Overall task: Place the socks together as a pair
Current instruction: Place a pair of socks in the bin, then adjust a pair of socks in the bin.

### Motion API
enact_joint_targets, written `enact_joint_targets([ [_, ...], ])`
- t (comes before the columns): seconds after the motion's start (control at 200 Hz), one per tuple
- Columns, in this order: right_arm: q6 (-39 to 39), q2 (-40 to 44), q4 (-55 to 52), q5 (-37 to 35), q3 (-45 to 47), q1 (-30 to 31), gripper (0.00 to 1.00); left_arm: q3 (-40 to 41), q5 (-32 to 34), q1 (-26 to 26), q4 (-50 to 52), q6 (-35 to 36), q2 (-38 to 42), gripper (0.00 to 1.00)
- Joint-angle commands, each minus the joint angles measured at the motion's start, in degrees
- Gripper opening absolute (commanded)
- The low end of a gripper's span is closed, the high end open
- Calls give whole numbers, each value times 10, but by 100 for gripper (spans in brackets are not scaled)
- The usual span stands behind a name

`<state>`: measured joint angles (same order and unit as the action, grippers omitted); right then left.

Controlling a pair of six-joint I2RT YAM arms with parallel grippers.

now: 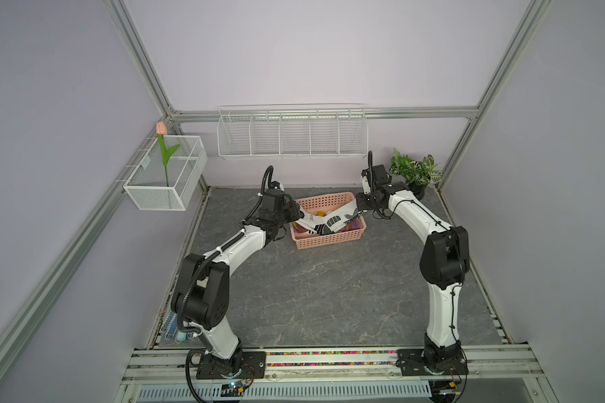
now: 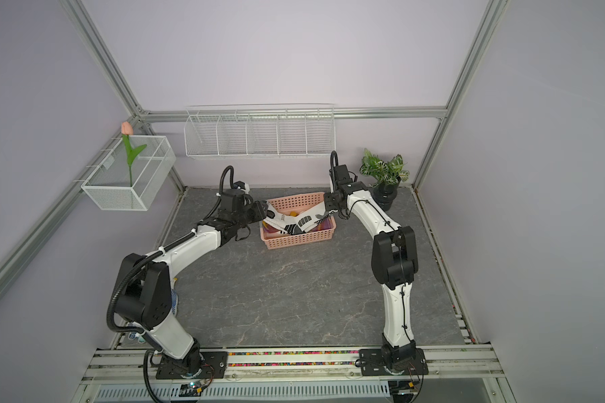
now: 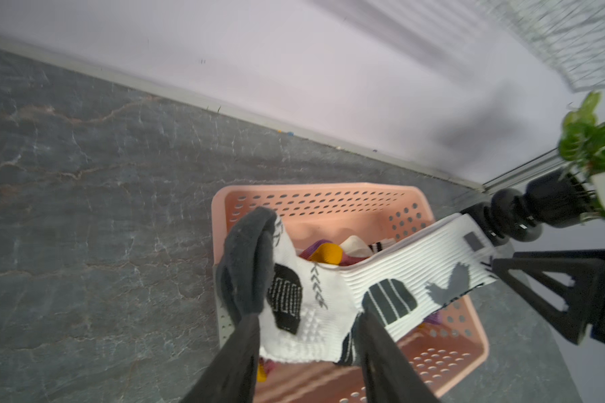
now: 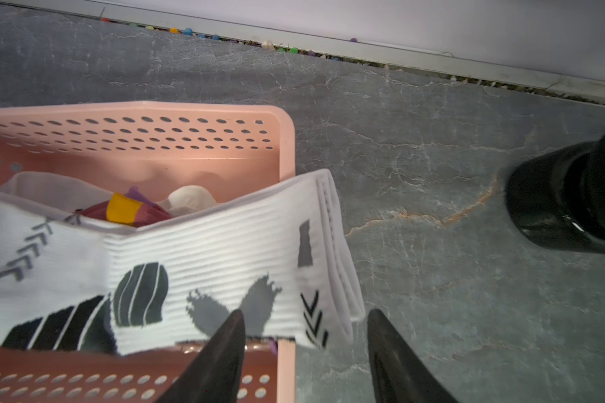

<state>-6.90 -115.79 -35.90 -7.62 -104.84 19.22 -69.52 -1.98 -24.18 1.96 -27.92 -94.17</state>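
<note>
As they sag, white socks (image 3: 332, 296), grey-black markings

Place: robot test cell in a lab.
Enclosure: silver aluminium profile frame (image 1: 138, 59) with plain lilac wall panels (image 1: 311, 52).
Rig: two white-and-black robot arms (image 1: 234, 246) bolted to a metal rail (image 1: 329, 359) at a grey marbled table (image 1: 311, 296).

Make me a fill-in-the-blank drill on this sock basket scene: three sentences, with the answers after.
1. The white ribbed socks with grey-black markings lie draped across a ___ perforated plastic basket.
2. The socks' ___ end juts past the basket rim, close to the right gripper.
3. The leafy green plant in the far corner stands in a ___ pot.

Missing words: pink; cuff; black.
</note>
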Motion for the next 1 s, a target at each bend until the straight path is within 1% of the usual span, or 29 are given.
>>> enact_joint_targets([
  [0.0, -6, 63, 57, 16, 43, 16, 50, -10, -14, -9, 0, -8, 16, 42],
  [0.065, -16, 73, 76, 29, 65, 25, 42, -19, -29, -16, 2, -17, 4, 30],
  [0.165, -29, 60, 89, 52, 73, 37, 33, -39, -40, -36, 7, -20, -30, 15],
  [0.245, -34, 34, 80, 56, 56, 48, 26, -68, -39, -56, 24, -19, -66, 9],
  [0.315, -36, 12, 80, 57, 47, 55, 23, -84, -33, -69, 28, -17, -98, 4],
  [0.445, -49, -20, 91, 66, 41, 58, 20, -106, -19, -75, 35, -18, -153, 0],
  [0.535, -53, -38, 90, 61, 43, 57, 19, -109, 1, -75, 47, -15, -178, 0],
  [0.74, -56, -68, 84, 22, 55, 54, 18, -93, 53, -73, 58, -9, -202, 0],
  [0.88, -63, -100, 51, -8, 34, 49, 18, -113, 72, -69, 85, -6, -227, 0],
  [0.995, -62, -121, 32, -12, 16, 50, 18, -124, 88, -68, 103, -2, -243, 0],
])
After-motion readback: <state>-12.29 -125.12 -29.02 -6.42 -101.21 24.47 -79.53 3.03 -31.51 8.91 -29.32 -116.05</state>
